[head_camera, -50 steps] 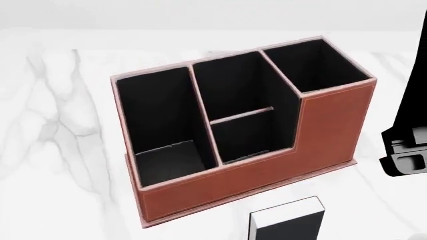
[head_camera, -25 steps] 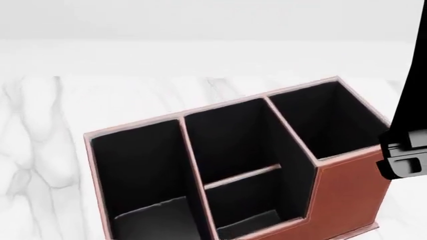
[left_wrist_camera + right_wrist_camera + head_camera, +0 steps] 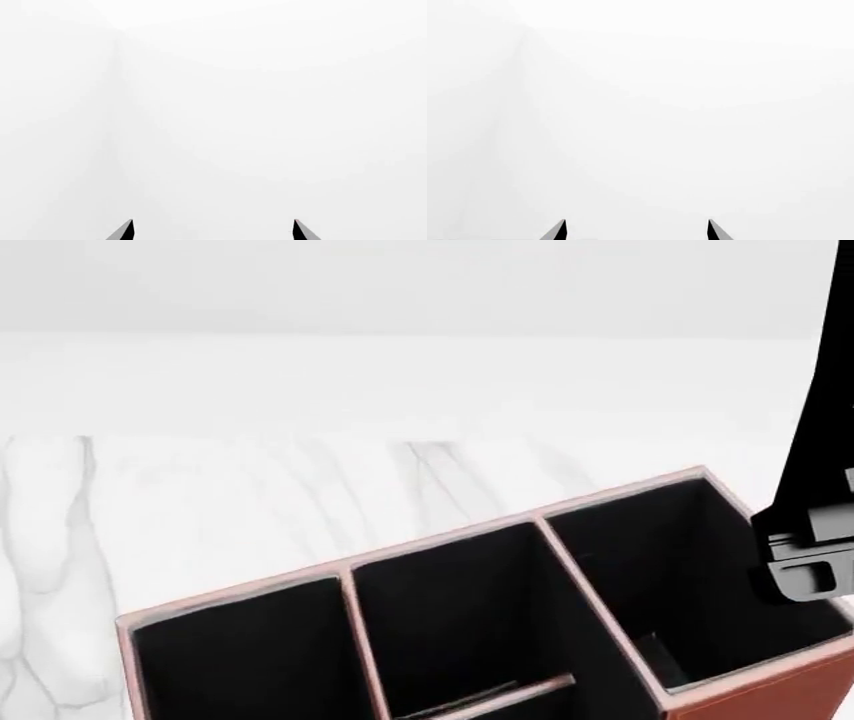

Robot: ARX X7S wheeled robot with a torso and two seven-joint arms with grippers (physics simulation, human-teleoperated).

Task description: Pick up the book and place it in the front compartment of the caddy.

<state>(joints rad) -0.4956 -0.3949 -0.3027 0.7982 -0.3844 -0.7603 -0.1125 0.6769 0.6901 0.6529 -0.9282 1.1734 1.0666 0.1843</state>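
Observation:
The reddish-brown caddy (image 3: 790, 696) with black lining stands on the white marble table (image 3: 240, 500). Only its back part shows at the bottom of the head view, with thin partitions (image 3: 585, 590) between the cells. The book is out of view. Part of my right arm (image 3: 814, 540) hangs at the right edge of the head view, beside the caddy's taller end. My left gripper (image 3: 213, 231) is open, with only the two fingertips showing against blank white. My right gripper (image 3: 636, 231) is open the same way and holds nothing.
The marble table top runs back to a pale far edge (image 3: 400, 435), with a plain white wall behind it. Both wrist views show only featureless white.
The head view has tilted upward. The caddy has slid down to the frame's bottom and the book has dropped out of view below it. The right arm stays at the right edge.

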